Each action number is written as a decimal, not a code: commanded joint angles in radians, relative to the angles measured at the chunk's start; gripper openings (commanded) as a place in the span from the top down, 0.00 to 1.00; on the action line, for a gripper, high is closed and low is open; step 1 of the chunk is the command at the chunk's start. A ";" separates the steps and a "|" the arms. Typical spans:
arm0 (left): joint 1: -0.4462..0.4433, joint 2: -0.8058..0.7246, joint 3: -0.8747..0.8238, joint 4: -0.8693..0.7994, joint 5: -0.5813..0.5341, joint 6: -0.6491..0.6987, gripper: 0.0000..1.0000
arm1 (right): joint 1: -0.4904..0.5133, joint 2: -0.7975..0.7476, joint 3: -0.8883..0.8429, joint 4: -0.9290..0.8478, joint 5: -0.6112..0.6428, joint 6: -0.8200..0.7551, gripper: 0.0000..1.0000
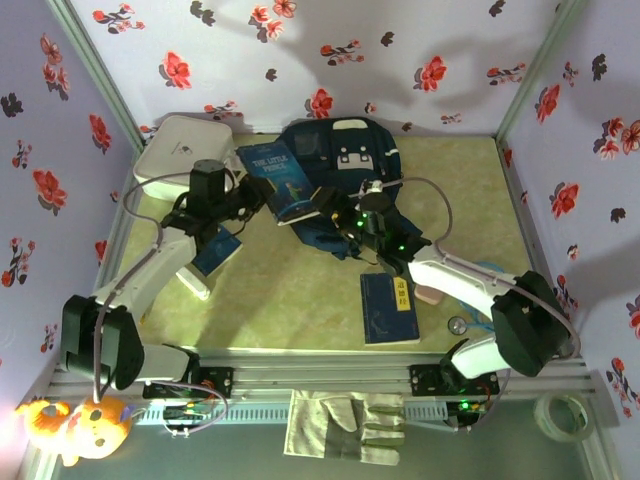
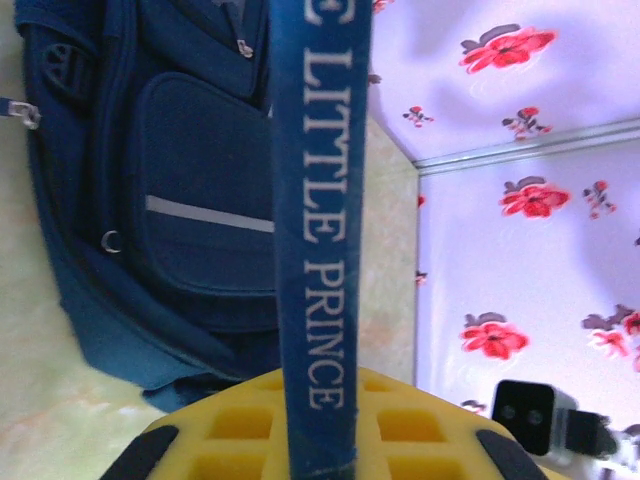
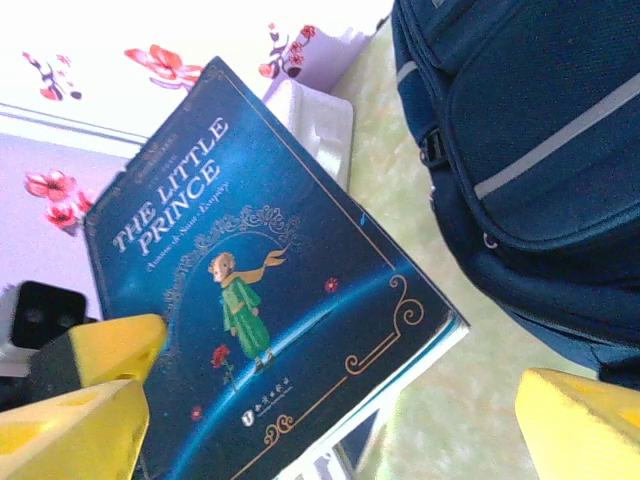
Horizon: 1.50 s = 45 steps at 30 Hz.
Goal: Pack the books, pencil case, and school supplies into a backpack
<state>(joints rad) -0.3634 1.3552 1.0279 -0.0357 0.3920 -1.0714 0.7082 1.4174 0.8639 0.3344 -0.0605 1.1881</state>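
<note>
One book gripped: left gripper (image 2: 318, 425) clamps The Little Prince (image 3: 270, 300) by its spine.
Your right gripper (image 3: 335, 385) gapes wide, holding nothing; spread the far backpack (image 3: 520, 120) mouth first.

The Little Prince book (image 2: 312, 200) stands edge-on, its blue spine running vertically through the centre of the frame from top to bottom. At bottom centre the left gripper (image 2: 315, 445) clamps the spine between its yellow fingers (image 2: 230, 440). The navy backpack (image 2: 190, 250) occupies the left and upper left, lying on the pale green table surface (image 2: 40, 400). Floral wallpaper (image 2: 520, 260) covers the right side, crossed by a metal frame strip (image 2: 530, 150). A black boxy part (image 2: 525, 415) sits at lower right.
</note>
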 commanded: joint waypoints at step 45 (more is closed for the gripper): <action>-0.220 0.316 0.429 -0.356 -0.086 0.620 0.10 | -0.173 -0.299 -0.035 -0.307 0.256 -0.256 0.89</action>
<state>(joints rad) -0.5602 1.5898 1.3834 -0.2768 0.3565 -0.6567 0.5743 1.1793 0.8318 0.1242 0.1287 1.0237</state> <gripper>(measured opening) 0.900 0.134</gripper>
